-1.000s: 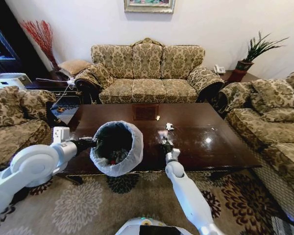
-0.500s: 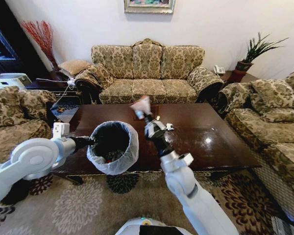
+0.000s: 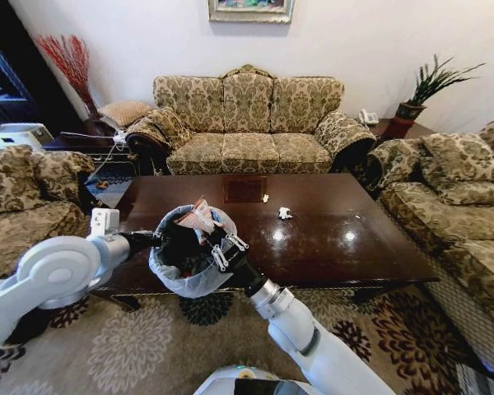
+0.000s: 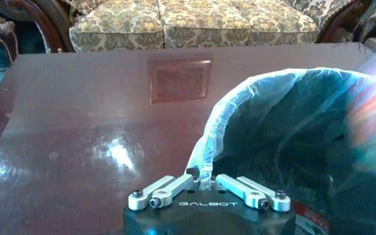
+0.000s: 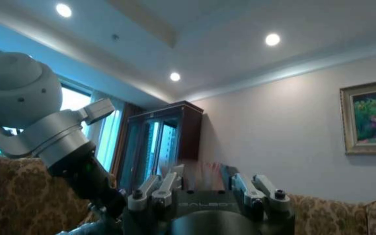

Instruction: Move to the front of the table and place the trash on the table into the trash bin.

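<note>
While the left gripper [image 3: 152, 239] pinches the liner rim and holds the trash bin [image 3: 191, 247] at the near edge of the table [image 3: 329, 239], head view has the right gripper [image 3: 207, 234] letting go of a pinkish-white wrapper [image 3: 199, 217] right over the bin mouth; two small white scraps [image 3: 285, 213] remain mid-table. Left wrist view: fingers [image 4: 168, 188] pinched shut on the translucent liner [image 4: 240, 107], "GALBOT" readable on the gripper body. Right wrist view: camera points up at the ceiling, "GALBOT" again, wrapper edge between the fingers [image 5: 165, 188]. Risk: wrapper is light and sits near the rim, so an off-centre release could drop it outside; the liner pinch could also slip.
</note>
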Available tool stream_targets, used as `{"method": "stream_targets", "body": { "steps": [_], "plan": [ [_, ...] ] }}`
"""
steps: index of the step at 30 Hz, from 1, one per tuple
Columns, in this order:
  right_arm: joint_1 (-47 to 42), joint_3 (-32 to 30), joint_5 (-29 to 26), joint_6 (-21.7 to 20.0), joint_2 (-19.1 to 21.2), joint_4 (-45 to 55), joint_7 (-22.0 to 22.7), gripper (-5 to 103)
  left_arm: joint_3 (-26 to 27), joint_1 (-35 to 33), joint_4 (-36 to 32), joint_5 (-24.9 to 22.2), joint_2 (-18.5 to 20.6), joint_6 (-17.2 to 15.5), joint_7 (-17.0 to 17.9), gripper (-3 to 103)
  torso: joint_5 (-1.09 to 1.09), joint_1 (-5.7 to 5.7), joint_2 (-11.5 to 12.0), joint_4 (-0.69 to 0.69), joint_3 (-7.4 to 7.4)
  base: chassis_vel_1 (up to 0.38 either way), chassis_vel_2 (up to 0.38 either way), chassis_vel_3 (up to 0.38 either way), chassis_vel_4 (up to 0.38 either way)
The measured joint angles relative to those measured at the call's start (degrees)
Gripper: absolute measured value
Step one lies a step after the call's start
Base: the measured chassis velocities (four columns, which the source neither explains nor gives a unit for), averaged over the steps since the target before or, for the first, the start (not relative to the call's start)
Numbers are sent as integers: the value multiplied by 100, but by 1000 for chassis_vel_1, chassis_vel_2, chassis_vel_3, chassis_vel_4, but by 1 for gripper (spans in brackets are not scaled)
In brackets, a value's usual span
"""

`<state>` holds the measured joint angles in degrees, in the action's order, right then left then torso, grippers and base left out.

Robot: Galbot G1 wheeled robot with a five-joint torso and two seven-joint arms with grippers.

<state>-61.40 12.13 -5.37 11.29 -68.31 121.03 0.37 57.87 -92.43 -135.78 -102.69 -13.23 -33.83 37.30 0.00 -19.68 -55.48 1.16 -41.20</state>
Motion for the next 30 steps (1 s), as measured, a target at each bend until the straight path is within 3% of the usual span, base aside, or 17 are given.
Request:
{"method": "stream_targets", "body": {
  "steps": [4, 5, 7, 8, 10, 13, 14, 15, 16, 18, 20, 21, 23, 27, 30],
  "plan": [
    [-36, -71, 14, 22, -18, -5, -3, 46, 0, -1, 0, 32, -14, 0, -17, 0, 0, 0, 0, 0, 0, 0, 0, 0, 0],
    [-86, -136, -1, 40, -42, -5, 3, 57, 0, -3, -9, 45, -22, 0, -25, 0, 1, 0, 0, 0, 0, 0, 0, 0, 0],
    [-126, -182, -33, 52, -58, 13, 27, 63, 0, -4, -8, 60, -28, 0, -29, 0, 0, 0, 0, 0, 0, 0, 0, 0, 0],
    [-201, -259, -74, 54, -96, 61, 185, 68, 0, -7, 14, 88, -41, 0, -35, 0, 0, 0, 0, 0, 0, 0, 0, 0, 0],
    [-282, -351, -134, 53, -145, 94, 431, 68, 0, -11, 58, 113, -57, 0, -37, 0, 0, 0, 0, 0, 0, 0, 0, 0, 0],
    [-620, -1007, -484, -91, -221, -51, 1462, 84, 17, -17, 229, 216, -126, -3, -82, 0, 0, 1, 0, 1, 0, 0, 0, 0, 0],
    [-620, -1007, -484, -91, -221, -51, 1462, 84, 17, -17, 229, 216, -126, -3, -82, 0, 0, 1, 0, 1, 0, 0, 0, 0, 0],
    [-681, -1200, -549, -188, -218, -121, 1594, 89, 19, -17, 252, 240, -137, -3, -92, 0, 0, 0, 0, 1, 0, 0, 0, 0, 0],
    [-915, -1836, -809, -451, -213, -386, 1692, 95, 19, -17, 290, 314, -174, -2, -120, 0, -1, 0, 0, 0, 0, 0, 0, 0, 0],
    [-986, -2047, -917, -476, -201, -551, 1641, 98, 17, -17, 297, 345, -192, -2, -132, 0, 0, 0, 0, -1, 0, 0, 0, 0, 0],
    [-1005, -2601, -1004, -293, -140, -1400, 1478, 100, 8, -30, 296, 411, -233, -15, -171, 0, 1, 0, 0, -2, 0, 0, 0, 0, 0],
    [-1005, -2601, -1004, -293, -140, -1400, 1478, 100, 8, -30, 296, 411, -233, -15, -171, 0, 1, 0, 0, -2, 0, 0, 0, 0, 0],
    [-772, -2959, -1052, -45, -125, -2361, 1393, 100, 0, -38, 298, 455, -265, -42, -178, 0, 4, 0, 0, 0, 0, 0, 0, 0, 0],
    [-422, -3102, -1605, -117, -126, -2992, 1307, 100, -1, -42, 292, 494, -275, -43, -183, 0, -1, 0, 0, 0, 0, -19, 13, 14, -8],
    [-258, -3086, -1717, -148, -148, -3230, 1260, 100, 1, -44, 282, 496, -278, -44, -184, 0, 0, 1, 0, 0, 0, -86, 68, 78, -74]
  ]
}}
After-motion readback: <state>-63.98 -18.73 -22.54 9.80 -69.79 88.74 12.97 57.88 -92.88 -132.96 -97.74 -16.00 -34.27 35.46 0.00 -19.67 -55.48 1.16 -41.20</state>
